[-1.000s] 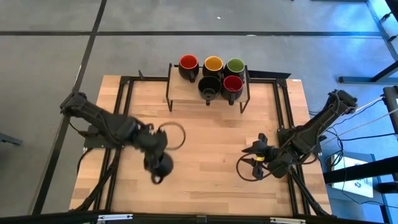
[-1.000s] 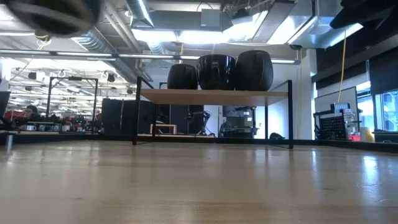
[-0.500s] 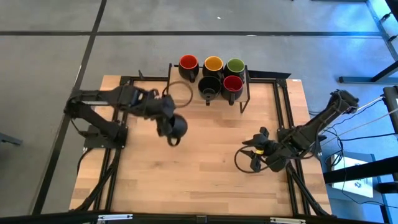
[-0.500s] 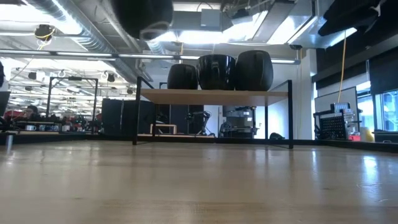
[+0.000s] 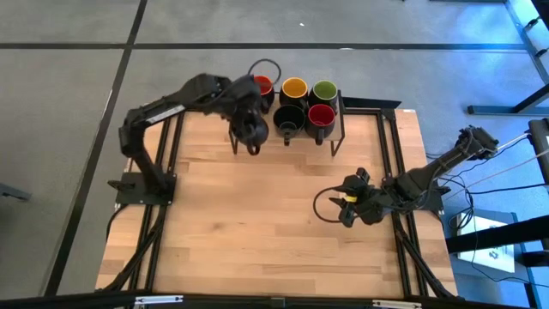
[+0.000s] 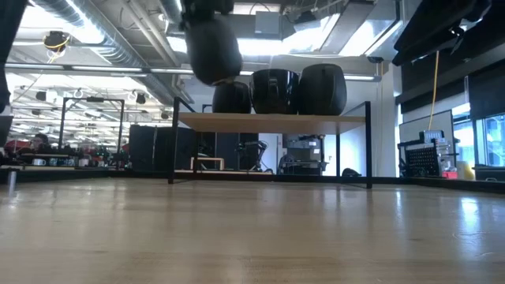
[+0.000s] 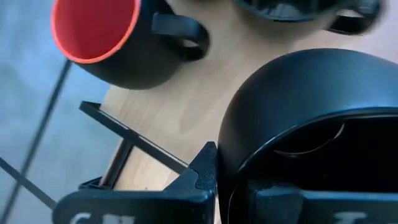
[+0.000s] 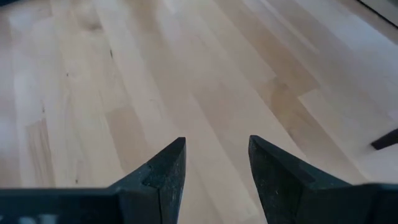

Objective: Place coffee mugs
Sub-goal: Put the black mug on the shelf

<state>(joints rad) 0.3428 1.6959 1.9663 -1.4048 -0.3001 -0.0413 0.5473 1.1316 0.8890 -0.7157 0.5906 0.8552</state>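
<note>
Coffee mugs sit on a small raised shelf at the table's far edge, and a sixth, black one hangs in the left gripper, whose fingers are clamped on its rim. That black mug is held in the air above the shelf's left end, just beside the red-lined mug; the left wrist view shows the two close together, though whether they touch is hard to say. Behind it stand the yellow-lined mug and green-lined mug, with another black mug and a second red-lined mug in front. The right gripper waits well above the wooden table, fingers apart and empty.
</note>
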